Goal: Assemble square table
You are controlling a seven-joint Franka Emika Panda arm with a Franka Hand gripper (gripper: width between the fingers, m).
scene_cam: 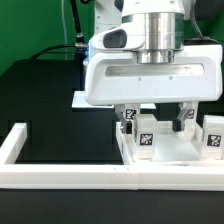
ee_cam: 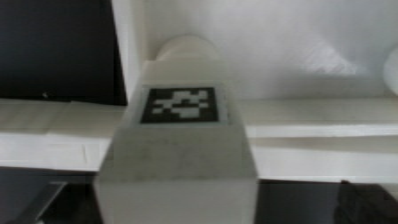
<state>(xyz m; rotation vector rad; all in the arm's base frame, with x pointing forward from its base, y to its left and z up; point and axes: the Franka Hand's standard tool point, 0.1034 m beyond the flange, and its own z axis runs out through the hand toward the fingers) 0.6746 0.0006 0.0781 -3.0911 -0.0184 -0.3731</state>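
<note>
The white square table top [scene_cam: 170, 150] lies against the front frame at the exterior view's right. Tagged white leg blocks stand on or by it: one near the front [scene_cam: 146, 137], one at the right [scene_cam: 213, 135]. My gripper [scene_cam: 157, 122] hangs over the top with its fingers [scene_cam: 128, 114] spread wide, one each side. In the wrist view a tagged leg [ee_cam: 183, 120] runs up between the jaws of my gripper [ee_cam: 183, 215]. Dark gaps show on both sides of it. The table top [ee_cam: 302, 50] lies behind it.
A long white bar frame [scene_cam: 60, 176] runs along the front and turns back at the exterior view's left [scene_cam: 14, 143]. The marker board's corner [scene_cam: 82, 99] shows behind the hand. The black table surface [scene_cam: 50, 95] spreads to the left.
</note>
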